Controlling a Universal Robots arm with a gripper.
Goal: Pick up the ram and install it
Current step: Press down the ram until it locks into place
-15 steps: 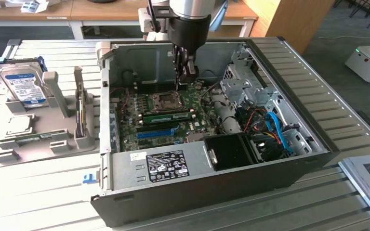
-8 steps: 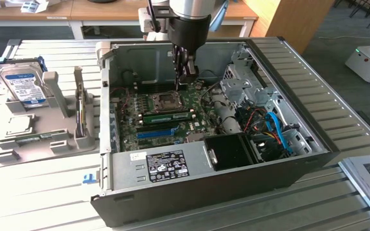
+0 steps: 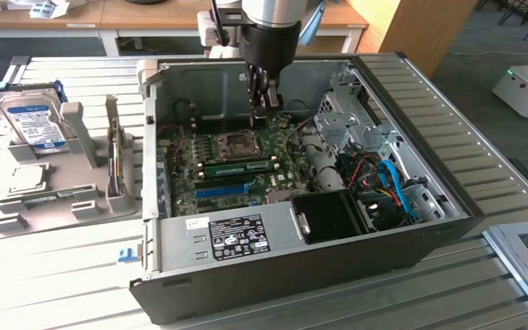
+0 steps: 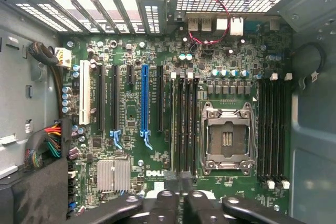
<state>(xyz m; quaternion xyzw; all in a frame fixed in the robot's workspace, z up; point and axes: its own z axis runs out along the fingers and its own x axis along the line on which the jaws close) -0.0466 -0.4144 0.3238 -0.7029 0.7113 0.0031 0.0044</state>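
The ram (image 3: pixel 238 165) is a green stick with black chips. It lies along a memory slot on the motherboard, between the CPU socket (image 3: pixel 237 144) and the blue slot (image 3: pixel 220 189). My gripper (image 3: pixel 264 110) hangs inside the open PC case, above the memory slots between the CPU socket and the blue slot and apart from the ram. Its fingers are together with nothing between them. In the wrist view the gripper (image 4: pixel 178 195) looks straight down, in line with the black memory slots (image 4: pixel 184 124) beside the CPU socket (image 4: pixel 227 137).
The case walls (image 3: pixel 411 117) surround the board, with a drive cage and blue and red cables on the exterior view's right. On the exterior view's left, a grey fixture (image 3: pixel 90 199) holds a hard drive (image 3: pixel 33 122).
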